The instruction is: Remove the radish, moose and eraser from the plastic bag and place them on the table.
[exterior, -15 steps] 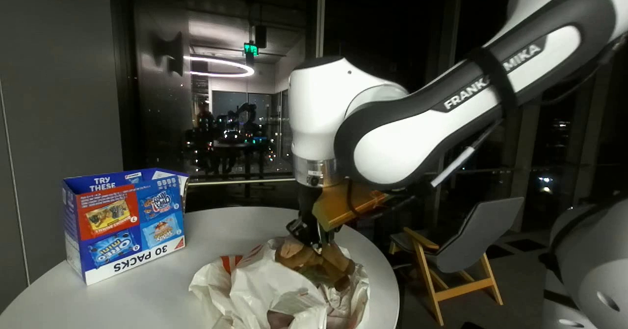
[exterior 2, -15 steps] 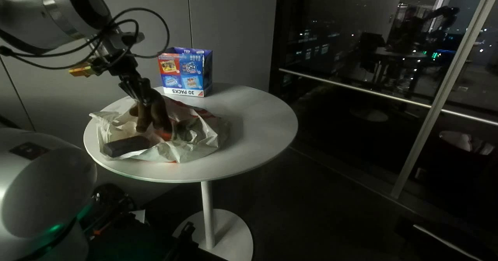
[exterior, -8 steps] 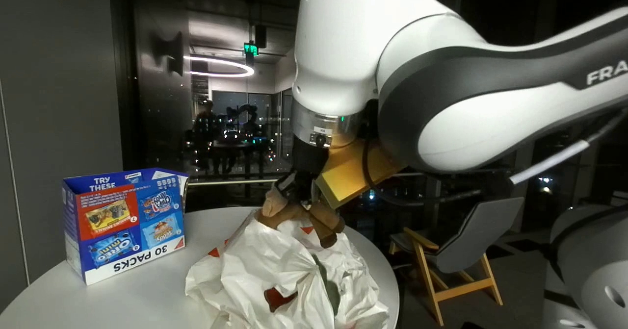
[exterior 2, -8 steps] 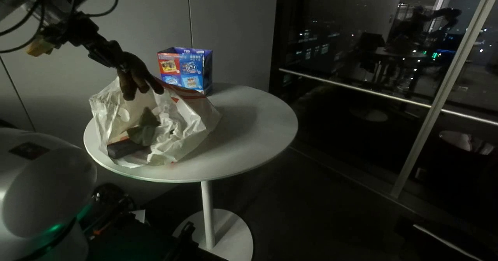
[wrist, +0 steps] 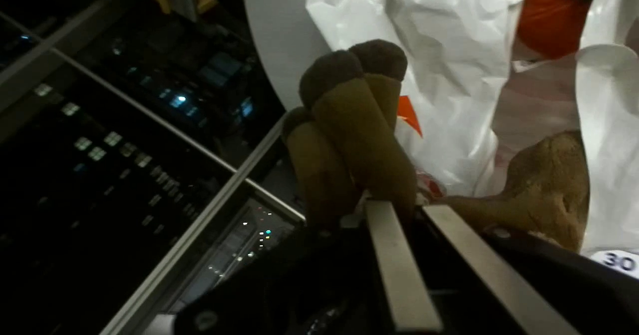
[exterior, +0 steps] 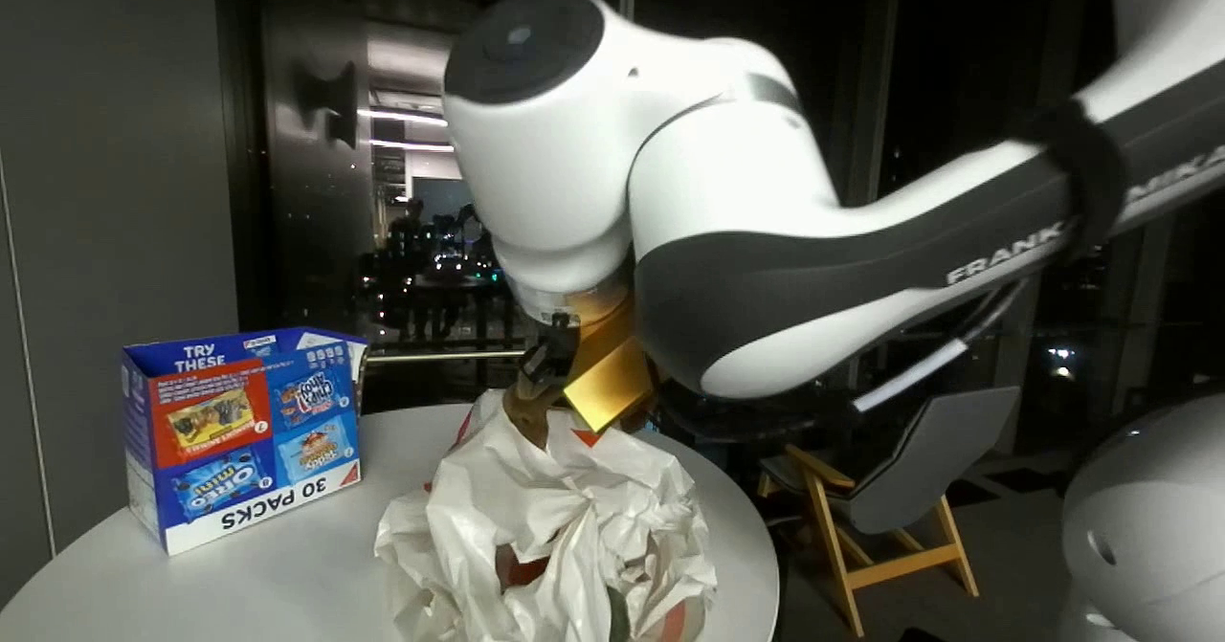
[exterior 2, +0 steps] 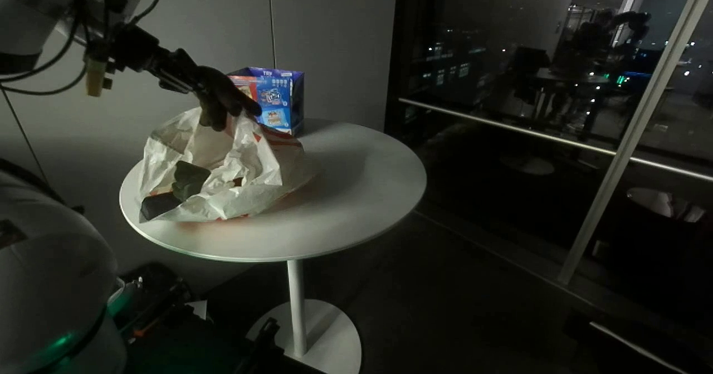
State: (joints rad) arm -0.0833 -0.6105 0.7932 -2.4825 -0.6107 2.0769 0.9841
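Observation:
My gripper (wrist: 405,209) is shut on the brown plush moose (wrist: 367,140), its jaws around a leg or the body. In both exterior views the gripper (exterior 2: 195,84) holds the moose (exterior 2: 220,98) at the raised rim of the white plastic bag (exterior 2: 262,176). The bag is pulled up beneath the moose and seems caught on it. The radish, red with green leaves, lies in the bag; its leaves (exterior 2: 189,179) show at the opening and its red body (wrist: 549,18) in the wrist view. The dark eraser (exterior 2: 157,205) lies at the bag's mouth, partly covered.
A blue snack box (exterior: 244,441) stands on the round white table (exterior 2: 367,195), behind the bag in an exterior view. The table's edge (exterior: 775,565) is close to the bag. A grey chair (exterior: 919,470) stands beyond the table.
My gripper has lifted the moose up out of the bag, then shifted toward the snack box. The bag's rim has risen with it, and the radish leaves have come into view.

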